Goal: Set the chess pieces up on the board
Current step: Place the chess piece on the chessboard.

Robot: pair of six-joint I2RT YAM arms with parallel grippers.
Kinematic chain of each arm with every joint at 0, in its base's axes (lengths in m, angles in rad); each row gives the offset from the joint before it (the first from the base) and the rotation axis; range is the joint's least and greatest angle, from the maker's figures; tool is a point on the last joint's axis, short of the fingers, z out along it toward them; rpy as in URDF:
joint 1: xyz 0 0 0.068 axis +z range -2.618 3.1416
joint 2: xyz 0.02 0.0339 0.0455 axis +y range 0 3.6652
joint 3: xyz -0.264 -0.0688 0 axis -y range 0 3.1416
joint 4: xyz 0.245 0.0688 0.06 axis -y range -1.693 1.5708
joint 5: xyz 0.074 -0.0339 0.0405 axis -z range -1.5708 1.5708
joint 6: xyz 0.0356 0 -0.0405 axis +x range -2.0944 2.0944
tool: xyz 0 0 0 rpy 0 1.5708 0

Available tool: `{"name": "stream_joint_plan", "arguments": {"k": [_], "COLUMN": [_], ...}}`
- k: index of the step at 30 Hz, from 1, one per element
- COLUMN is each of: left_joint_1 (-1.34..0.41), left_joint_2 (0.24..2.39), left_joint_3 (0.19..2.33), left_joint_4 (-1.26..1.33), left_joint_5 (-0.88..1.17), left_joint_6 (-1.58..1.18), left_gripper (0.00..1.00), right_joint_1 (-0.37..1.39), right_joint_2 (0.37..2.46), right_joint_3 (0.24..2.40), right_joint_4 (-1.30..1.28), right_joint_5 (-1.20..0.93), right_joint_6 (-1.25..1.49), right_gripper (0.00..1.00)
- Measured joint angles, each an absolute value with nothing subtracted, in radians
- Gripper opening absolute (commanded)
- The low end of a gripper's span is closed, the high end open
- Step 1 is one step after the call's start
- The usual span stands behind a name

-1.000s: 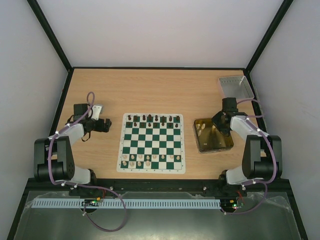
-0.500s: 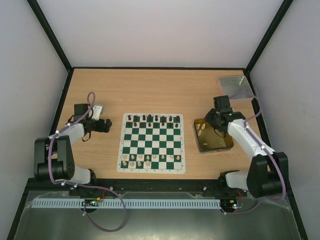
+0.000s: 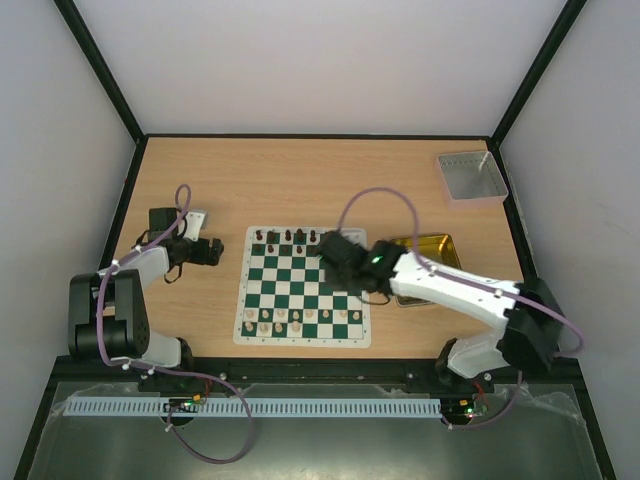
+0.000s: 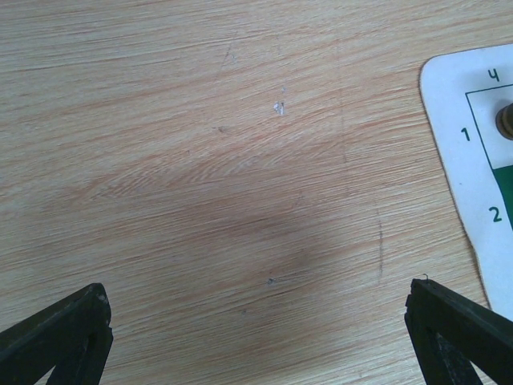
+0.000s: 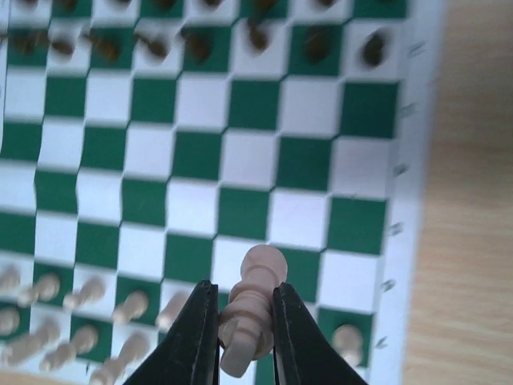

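Over the right half of the board, my right pincer is clenched on one cream piece; its rounded base sticks out past the fingertips, its upper part pinched between the two black fingers and partly hidden by them. From the wrist camera the green and white squares lie beneath it — how high above them I cannot tell.

On the board, the dark pieces stand along the far edge; the other cream pieces stand in the two rows nearest my bases; the middle rows are bare squares.

My left pincer is released, its fingers spread wide over bare wood; it hangs just left of the board, and the board's rounded white corner shows at the right edge of its wrist camera, with the rim of one piece just in view.

To the right of the board a gold tin sits on the table, partly hidden behind my right arm; a grey tray lies in the far right corner — well apart from the board.
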State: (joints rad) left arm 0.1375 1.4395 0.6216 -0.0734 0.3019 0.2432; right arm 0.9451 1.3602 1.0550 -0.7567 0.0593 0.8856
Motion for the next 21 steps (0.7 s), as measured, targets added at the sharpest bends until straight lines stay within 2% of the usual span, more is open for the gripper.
{"name": "stream_joint_plan", "arguments": {"k": [7, 21], "left_joint_1": [0.138, 0.138], "left_joint_2": [1.439, 1.439], "left_joint_3": [0.622, 0.622], "left_joint_4": [-0.073, -0.073], "left_joint_5": [0.296, 0.295], "left_joint_6": [0.243, 0.243], "left_gripper": [0.99, 0.99], "right_joint_1": [1.191, 1.266], "right_joint_2": [1.57, 1.687], "right_joint_3": [1.11, 1.134], "right_joint_4": [-0.76, -0.727], "right_joint_5": [0.079, 0.066], "right_joint_6": [0.957, 0.997], "right_gripper": [0.1, 0.1]}}
